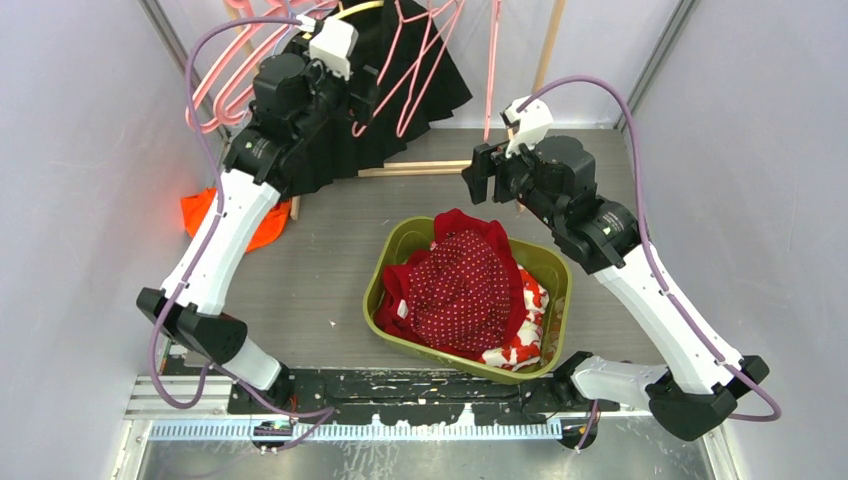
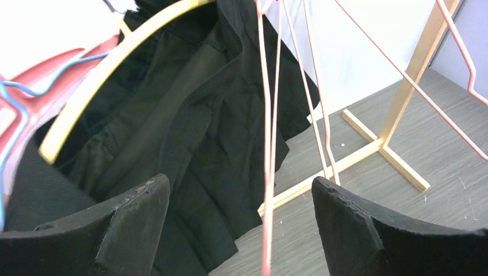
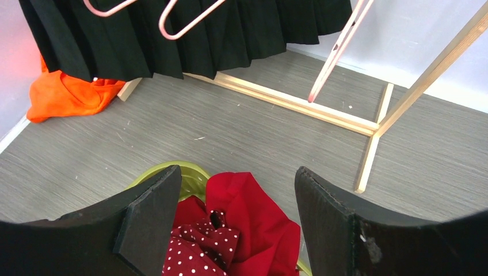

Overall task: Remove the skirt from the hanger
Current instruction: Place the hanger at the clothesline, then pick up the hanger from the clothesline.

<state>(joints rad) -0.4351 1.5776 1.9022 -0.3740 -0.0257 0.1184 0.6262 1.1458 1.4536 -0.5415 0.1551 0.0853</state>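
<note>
— At the back left of the table, can you see the skirt?
— Yes. I have the black pleated skirt (image 1: 440, 95) hanging at the rack, its hem near the wooden base rail (image 1: 420, 167). On my left wrist camera a yellow hanger (image 2: 124, 50) curves across the waistband, so it is not off yet.
— Where is your left gripper?
— The left gripper (image 2: 239, 187) is raised right in front of the skirt, jaws spread apart, holding nothing. One of the pink wire hangers (image 2: 267, 144) hangs down through the gap between the fingers; I cannot tell whether it touches them.
— And the right?
— The right gripper (image 3: 236, 178) hovers over the far rim of the olive-green basket (image 1: 385, 260), jaws parted too and empty. Below it a red polka-dot garment (image 1: 465, 280) lies heaped in the basket.
— Anything else on the table?
— An orange cloth (image 1: 200, 210) lies crumpled on the tabletop at the left, beside the rack's foot and near the skirt's left edge.
</note>
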